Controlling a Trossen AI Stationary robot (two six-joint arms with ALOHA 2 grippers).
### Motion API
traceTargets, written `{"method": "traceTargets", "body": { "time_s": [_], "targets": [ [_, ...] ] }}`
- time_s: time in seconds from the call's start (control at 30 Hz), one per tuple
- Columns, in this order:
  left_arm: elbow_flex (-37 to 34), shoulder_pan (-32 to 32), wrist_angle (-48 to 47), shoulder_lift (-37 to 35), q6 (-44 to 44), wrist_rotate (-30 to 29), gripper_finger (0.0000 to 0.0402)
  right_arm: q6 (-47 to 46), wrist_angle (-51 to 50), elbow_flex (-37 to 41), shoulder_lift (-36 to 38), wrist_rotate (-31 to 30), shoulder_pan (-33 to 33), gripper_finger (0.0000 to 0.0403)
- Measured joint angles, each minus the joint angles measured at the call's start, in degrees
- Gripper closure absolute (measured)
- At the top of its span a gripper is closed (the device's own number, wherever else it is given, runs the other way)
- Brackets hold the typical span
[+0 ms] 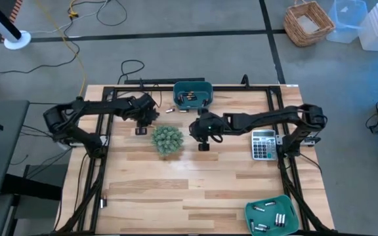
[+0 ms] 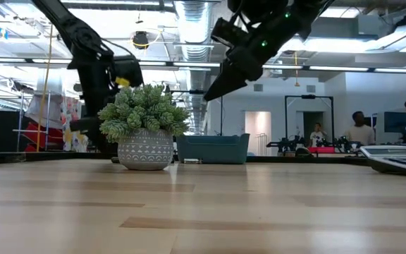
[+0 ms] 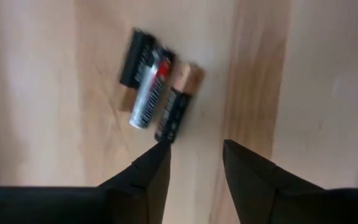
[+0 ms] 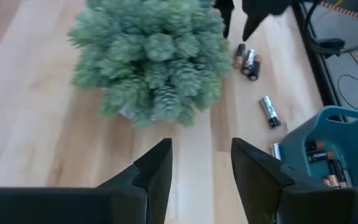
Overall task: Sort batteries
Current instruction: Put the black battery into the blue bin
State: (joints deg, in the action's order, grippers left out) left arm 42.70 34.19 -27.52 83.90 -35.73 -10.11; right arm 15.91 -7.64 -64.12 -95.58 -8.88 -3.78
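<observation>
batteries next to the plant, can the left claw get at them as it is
Probably yes. The left claw hovers open right by the three batteries on bare wood, nothing between them. The plant stands off to one side.

A robotics lab or workshop. Beyond the wooden tabletop [image 2: 203, 212], far behind the right claw [image 2: 213, 88], run exposed ceiling ducts [image 2: 192, 17], strip lights and equipment benches with people [image 2: 361, 130] standing.
</observation>
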Motion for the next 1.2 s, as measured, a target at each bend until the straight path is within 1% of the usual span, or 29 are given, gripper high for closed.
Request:
{"method": "traceTargets", "body": {
  "time_s": [0.13,0.27,0.43,0.57,0.7,0.8,1.03,1.2],
  "targets": [
    [0.00,0.40,1.84,1.49,-0.50,-0.11,0.0256,-0.44,-0.35,0.00,0.07,-0.02,0.91,0.0223],
    [-0.02,1.15,1.83,1.53,-0.77,0.12,0.0257,-0.93,-0.80,0.00,0.07,-0.29,1.01,0.0223],
    [-0.02,1.91,2.26,1.53,-1.22,3.68,0.0259,-1.03,-1.03,0.00,0.07,-0.35,1.01,0.0223],
    [-0.93,2.20,4.87,1.53,-2.22,3.98,0.0259,-1.02,-1.01,0.00,0.07,-0.35,1.01,0.0223],
    [-0.98,2.37,4.83,1.51,-1.23,4.05,0.0260,-1.33,-0.99,0.00,0.07,-0.33,1.01,0.0223],
    [-0.98,2.78,4.48,1.69,-1.04,5.45,0.0260,-1.48,-0.96,0.00,0.07,-0.33,1.01,0.0223],
    [-0.65,2.74,3.78,7.24,1.39,5.97,0.0260,-2.39,-1.30,0.00,0.07,-0.28,1.01,0.0223],
    [-0.71,2.69,4.84,7.83,2.55,6.03,0.0264,-2.98,-1.70,0.00,0.05,-0.28,1.01,0.0223]
  ]
}}
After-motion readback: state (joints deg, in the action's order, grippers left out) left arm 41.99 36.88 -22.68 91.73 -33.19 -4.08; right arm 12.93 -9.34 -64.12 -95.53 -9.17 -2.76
